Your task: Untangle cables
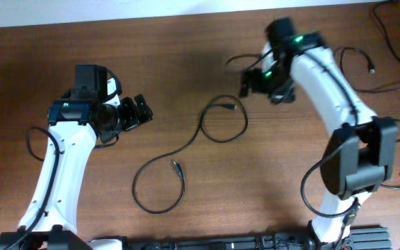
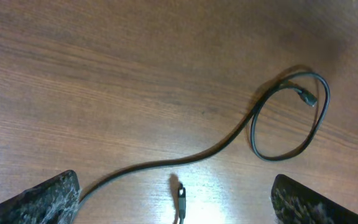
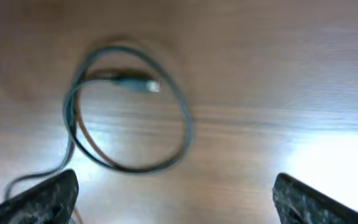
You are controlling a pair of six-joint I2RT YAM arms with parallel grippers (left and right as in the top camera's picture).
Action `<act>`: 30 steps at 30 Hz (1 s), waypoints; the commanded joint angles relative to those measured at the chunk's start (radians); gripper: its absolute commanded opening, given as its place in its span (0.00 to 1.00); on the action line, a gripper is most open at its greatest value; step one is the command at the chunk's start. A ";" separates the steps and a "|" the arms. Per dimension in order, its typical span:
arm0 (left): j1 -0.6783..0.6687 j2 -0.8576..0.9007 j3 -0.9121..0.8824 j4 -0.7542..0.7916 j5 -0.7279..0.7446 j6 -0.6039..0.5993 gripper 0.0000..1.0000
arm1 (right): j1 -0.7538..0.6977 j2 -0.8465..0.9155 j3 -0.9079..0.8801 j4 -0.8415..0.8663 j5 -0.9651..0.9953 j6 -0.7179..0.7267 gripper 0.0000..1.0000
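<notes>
Overhead, the wooden table [image 1: 186, 55] carries a black cable [image 2: 216, 148] lying slack in two loose loops between the arms, while the left gripper [image 1: 143, 111] and right gripper [image 1: 250, 80] hover above it, both spread wide and holding nothing.

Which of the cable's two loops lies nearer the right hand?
The upper loop, close by the right hand; the lower loop lies much farther off.

Right gripper [image 3: 179, 200]: fingertips [image 3: 48, 196] spread wide, nothing between them. Cable [image 3: 188, 127] lies in one loop on table [image 3: 278, 68], ahead of gripper. Plug [image 3: 143, 84] sits inside loop. View blurred.
</notes>
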 commanded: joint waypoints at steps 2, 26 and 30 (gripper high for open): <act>0.004 0.004 -0.003 0.002 -0.007 -0.013 0.99 | 0.135 0.014 -0.180 0.182 -0.006 -0.007 0.99; 0.004 0.004 -0.003 0.013 -0.007 -0.013 0.99 | 0.299 0.015 -0.330 0.615 0.393 -0.398 0.04; 0.004 0.004 -0.003 0.014 -0.007 -0.013 0.99 | 0.251 0.015 -0.194 0.414 0.089 -0.327 0.43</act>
